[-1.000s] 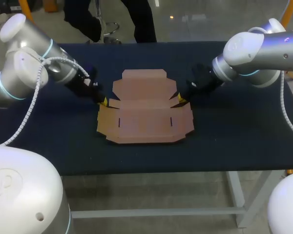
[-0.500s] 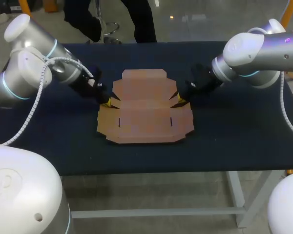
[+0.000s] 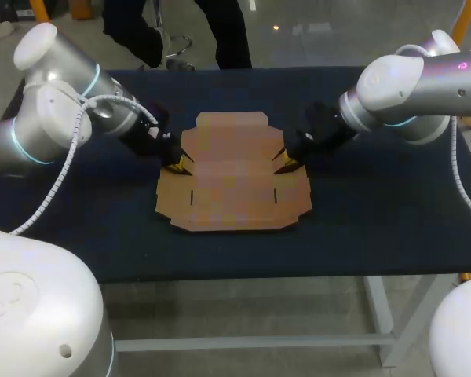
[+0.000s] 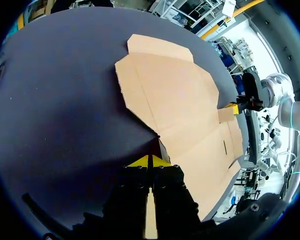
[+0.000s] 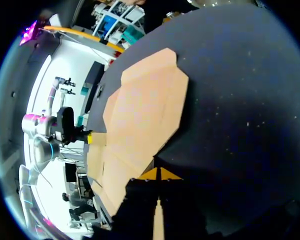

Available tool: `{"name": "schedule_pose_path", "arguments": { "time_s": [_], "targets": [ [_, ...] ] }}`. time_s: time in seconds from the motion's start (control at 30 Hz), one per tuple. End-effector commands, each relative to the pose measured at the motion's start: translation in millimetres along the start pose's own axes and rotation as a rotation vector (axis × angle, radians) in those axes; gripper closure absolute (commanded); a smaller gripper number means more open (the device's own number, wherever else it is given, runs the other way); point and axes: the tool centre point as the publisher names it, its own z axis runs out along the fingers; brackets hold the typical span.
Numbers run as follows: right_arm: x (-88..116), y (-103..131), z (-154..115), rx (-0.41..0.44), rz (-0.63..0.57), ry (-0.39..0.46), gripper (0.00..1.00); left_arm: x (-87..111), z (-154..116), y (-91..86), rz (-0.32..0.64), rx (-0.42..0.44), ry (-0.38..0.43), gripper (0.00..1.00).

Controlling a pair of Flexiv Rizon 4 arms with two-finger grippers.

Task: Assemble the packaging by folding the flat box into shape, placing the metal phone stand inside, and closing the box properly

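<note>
Midway across the dark desk (image 3: 377,228) lies the flat brown cardboard box blank (image 3: 231,184). Left gripper (image 3: 175,166) and right gripper (image 3: 286,161), both closed and empty, sit at its side notches.

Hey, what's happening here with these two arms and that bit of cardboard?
Two robot arms are working on a flat cardboard box that lies unfolded in the middle of the dark table. The left arm has its yellow-tipped jaws, closed together, at the notch on one side edge of the cardboard. The right arm has its closed jaws at the matching notch on the opposite side. Only the small flaps at the notches are being folded up.
</note>
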Motion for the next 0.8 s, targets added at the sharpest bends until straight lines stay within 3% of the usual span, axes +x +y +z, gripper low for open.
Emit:
{"name": "schedule_pose_path", "arguments": {
  "time_s": [0.03, 0.8],
  "targets": [
    [8, -5, -2, -0.017, -0.003, -0.027, 1.00, 6.1, -2, 2.6, -0.006, 0.007, -0.027, 1.00],
    [23, -5, 4, -0.058, 0.001, -0.128, 1.00, 23.0, -1, 0.3, -0.024, 0.042, -0.116, 1.00]
  ]
}}
